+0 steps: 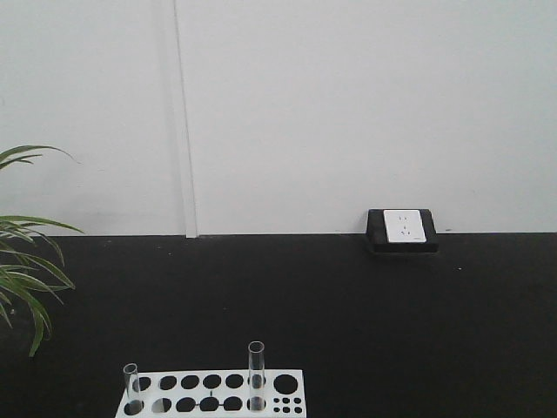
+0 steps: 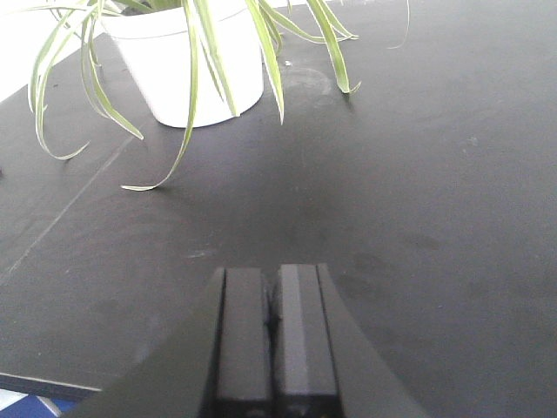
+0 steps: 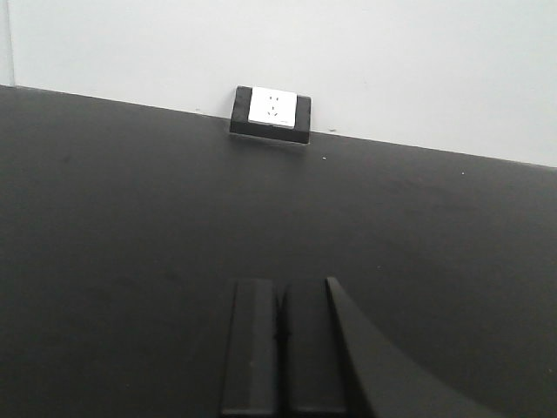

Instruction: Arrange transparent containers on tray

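Note:
Two transparent containers, slim clear test tubes, stand upright in a white holed rack [image 1: 213, 394] at the bottom of the front view: one tube [image 1: 131, 387] at the rack's left end, a taller one [image 1: 256, 374] right of its middle. The tray is this rack. My left gripper [image 2: 273, 272] is shut with nothing between its fingers, hovering over the black tabletop near a potted plant. In the right wrist view my right gripper [image 3: 280, 283] is shut and holds nothing, pointing toward the back wall. Neither gripper shows in the front view.
A white pot [image 2: 196, 61] with long green leaves stands at the table's left; its leaves [image 1: 22, 261] reach into the front view. A black-framed white wall socket [image 1: 402, 229] sits at the table's back edge [image 3: 273, 113]. The table's left edge runs beside the left gripper.

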